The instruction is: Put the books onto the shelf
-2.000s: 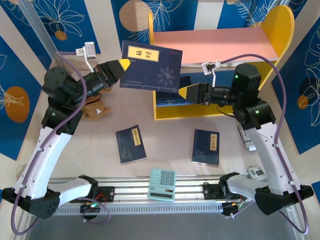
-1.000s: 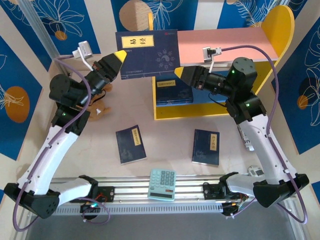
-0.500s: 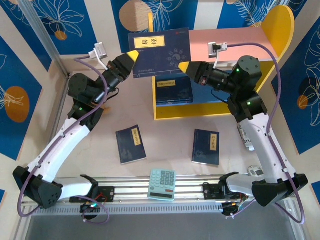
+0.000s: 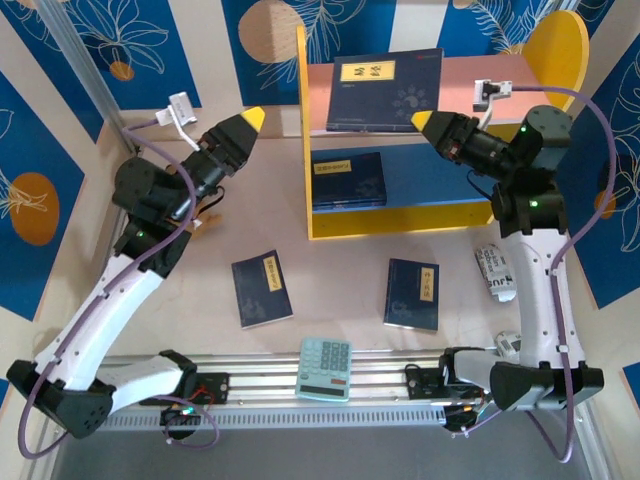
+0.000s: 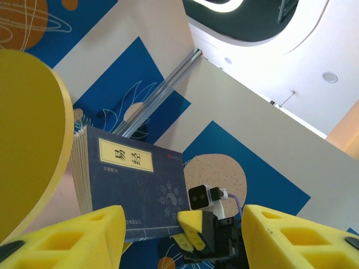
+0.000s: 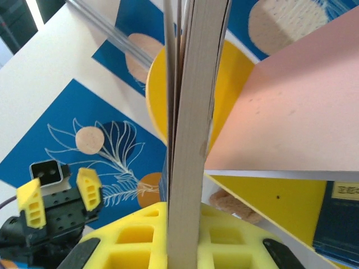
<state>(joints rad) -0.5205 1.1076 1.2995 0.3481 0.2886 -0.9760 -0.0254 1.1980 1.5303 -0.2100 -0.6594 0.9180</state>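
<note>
The right claw (image 4: 425, 122) was clamped on a book (image 4: 380, 90) at upper centre, holding it flat over the pink board (image 4: 460, 72) of the shelf (image 4: 302, 130), likely to set it down. The left claw (image 4: 248, 122) gaped empty at upper left.

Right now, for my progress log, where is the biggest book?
Top view: the biggest book is over the left part of the shelf's pink top board, its near-right corner gripped by the right pincer.

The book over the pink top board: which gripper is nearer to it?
Right. The right gripper grips the book at its near right corner; the left gripper hangs open to the left of the shelf, apart from the book.
</note>
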